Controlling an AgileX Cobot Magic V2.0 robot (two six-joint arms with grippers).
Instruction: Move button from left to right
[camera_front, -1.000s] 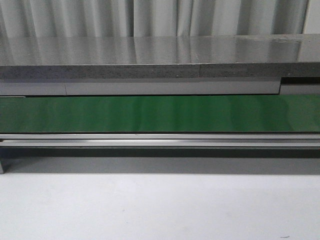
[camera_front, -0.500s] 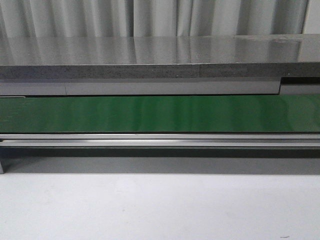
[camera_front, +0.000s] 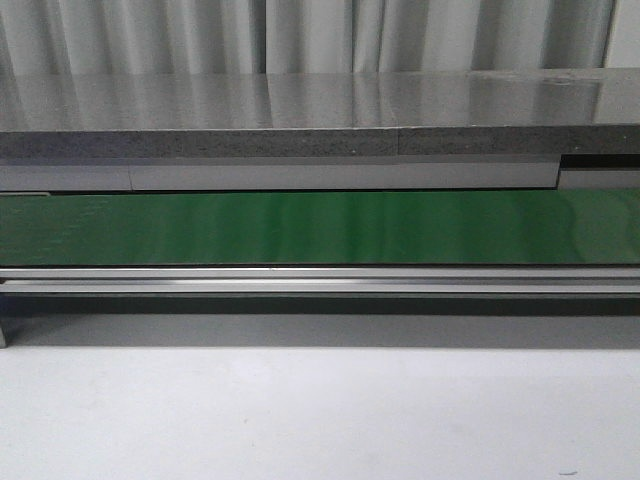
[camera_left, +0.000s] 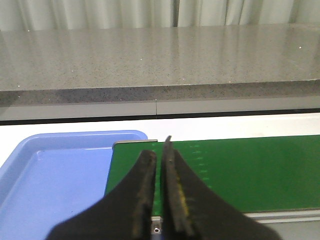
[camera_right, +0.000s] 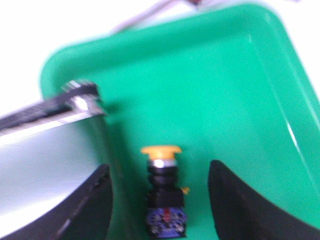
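The front view looks across a pale white desk toward a long green conveyor belt that runs the full width of the scene, edged along its near side by a silver metal rail. Behind the belt sits a grey speckled stone counter, and behind that hang pale curtains. Neither arm appears in this view.

In the left wrist view, the left hand is closed on nothing, its two black fingers pressed nearly together with only a thin slit between them. It hovers over the end of the green belt. A light blue tray lies just beside that end of the belt, at about 9 o'clock from the fingertips.

In the right wrist view, which is somewhat blurred, the right hand is partly open, with one black finger on each side of the button. The button lies in a green tray, its yellow-orange cap pointing to 12 o'clock and its black body, with a small blue-red mark, toward 6 o'clock. Neither finger touches the button. The roller end of the conveyor overlaps the tray's edge at about 9 o'clock.
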